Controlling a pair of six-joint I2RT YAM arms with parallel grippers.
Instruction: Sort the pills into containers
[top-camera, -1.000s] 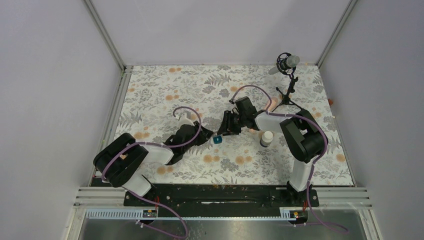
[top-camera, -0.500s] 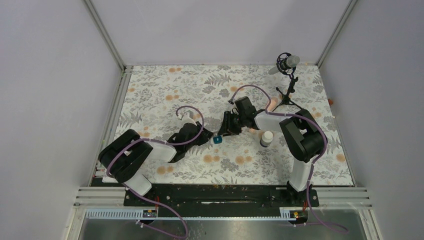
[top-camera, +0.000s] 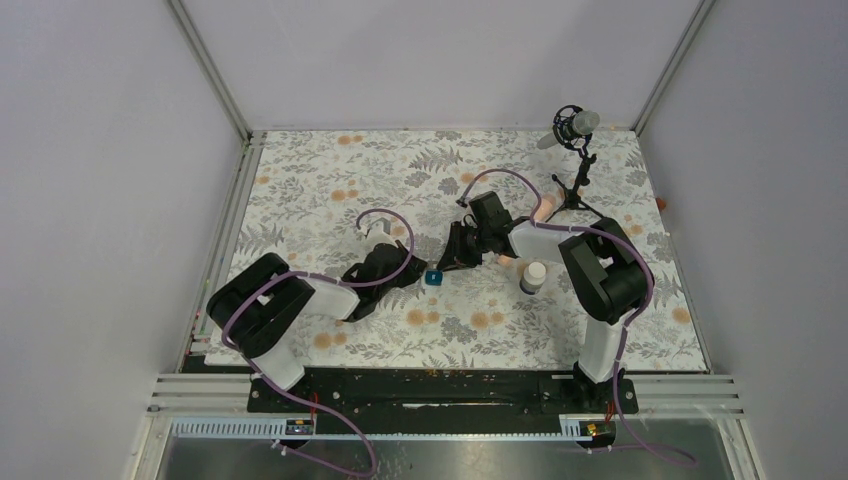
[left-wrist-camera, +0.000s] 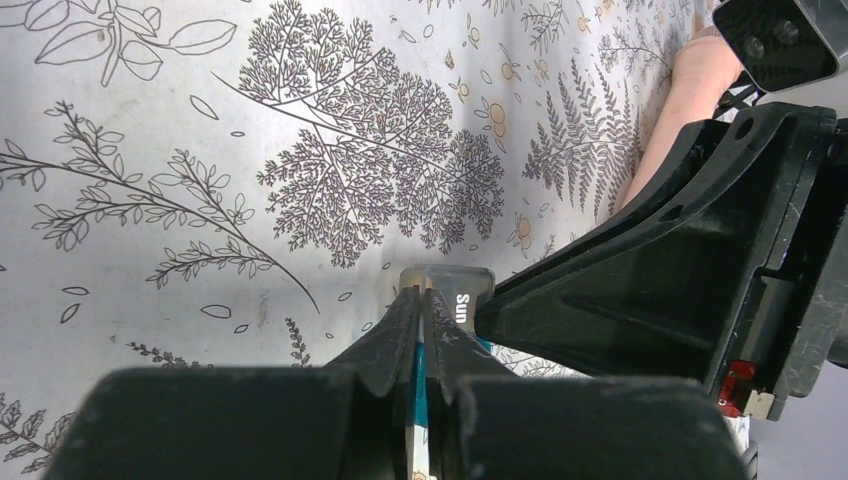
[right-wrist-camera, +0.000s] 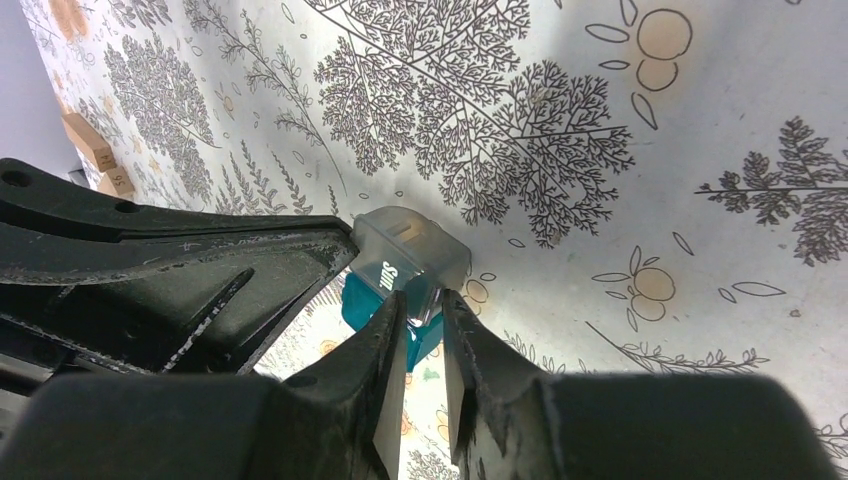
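Observation:
The tiny teal box (top-camera: 433, 279) with a clear lid marked "Sun" sits on the floral mat mid-table. My left gripper (top-camera: 418, 275) comes at it from the left. In the left wrist view it (left-wrist-camera: 421, 296) is shut with its tips at the clear lid (left-wrist-camera: 458, 288), the teal showing behind its fingers. My right gripper (top-camera: 451, 262) comes from the right. In the right wrist view it (right-wrist-camera: 425, 303) pinches the lid's near edge (right-wrist-camera: 408, 252) above the teal body (right-wrist-camera: 362, 300). The white bottle (top-camera: 534, 276) stands upright beside the right arm. I cannot make out any pills for certain.
A black microphone on a tripod (top-camera: 573, 127) stands at the back right. Small peach-coloured pieces (top-camera: 543, 209) lie near the right arm's forearm, and one shows in the left wrist view (left-wrist-camera: 695, 85). The two grippers' fingers nearly touch at the box.
My left arm has swung its elbow rightward and pushed the gripper slightly closer to the box. The right gripper and the box have stayed almost still.

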